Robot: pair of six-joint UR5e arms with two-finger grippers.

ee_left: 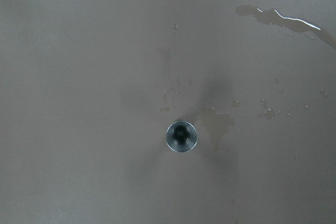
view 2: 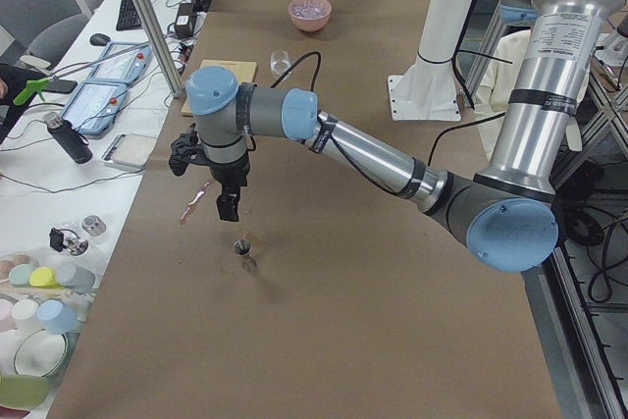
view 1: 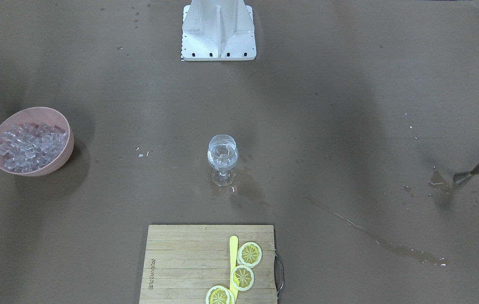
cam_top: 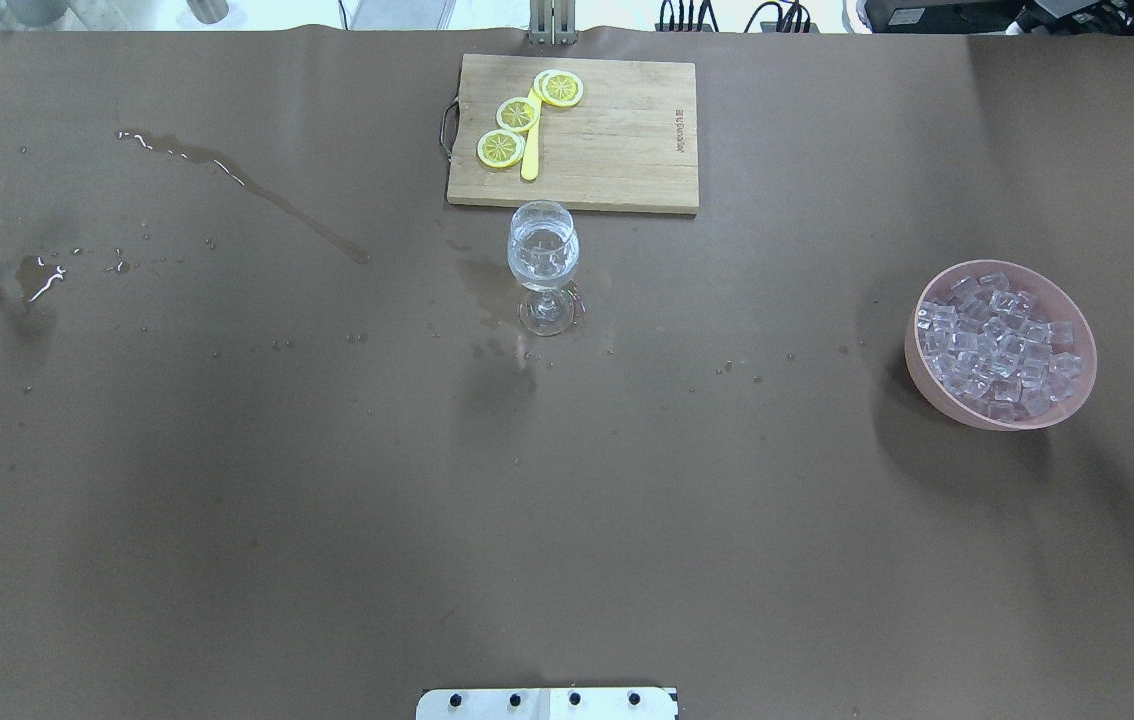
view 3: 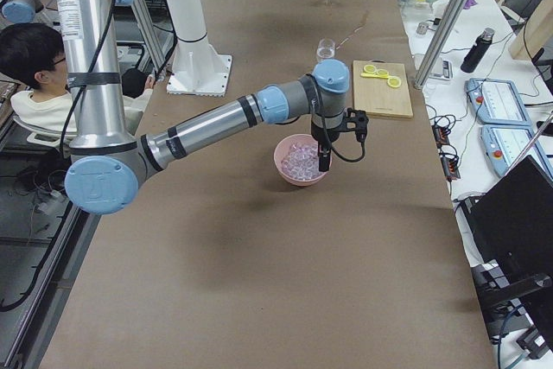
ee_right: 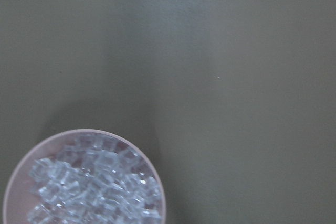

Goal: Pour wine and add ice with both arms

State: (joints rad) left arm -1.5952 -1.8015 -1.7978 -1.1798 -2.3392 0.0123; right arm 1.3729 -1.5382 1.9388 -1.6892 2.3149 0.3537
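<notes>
My left pincer hangs over the jigger at the worktop's left, my right pincer over the ice in its bowl, placed, I judge, for picking cubes — I cannot tell either's opening — while the wine sits in the central glass.

Glossy glass; matt paper table; wooden board

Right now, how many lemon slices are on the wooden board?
3 lemon slices, all on the board beside the yellow stick: one by the far edge, one in the middle, one nearest the handle. Another could hide underneath.
</notes>
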